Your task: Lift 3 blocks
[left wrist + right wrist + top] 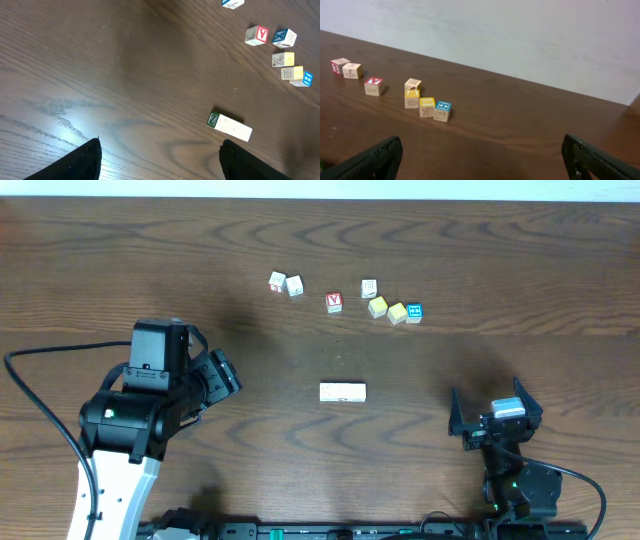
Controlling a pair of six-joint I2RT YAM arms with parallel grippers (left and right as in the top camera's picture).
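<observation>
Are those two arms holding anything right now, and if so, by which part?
Nothing is held. The left tool and the right tool are both open and empty.

I read a red V on the cube (334, 302) at twelve o'clock from the row of white blocks (230, 127); a green Z sits on that row's end face. Other marks: illegible.

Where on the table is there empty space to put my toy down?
Bare brown wooden tabletop lies on both sides of the row of cream-white wooden cubes: toward the left end effector and toward the right end effector. It is crowded along the far line of small coloured wooden cubes.
</observation>
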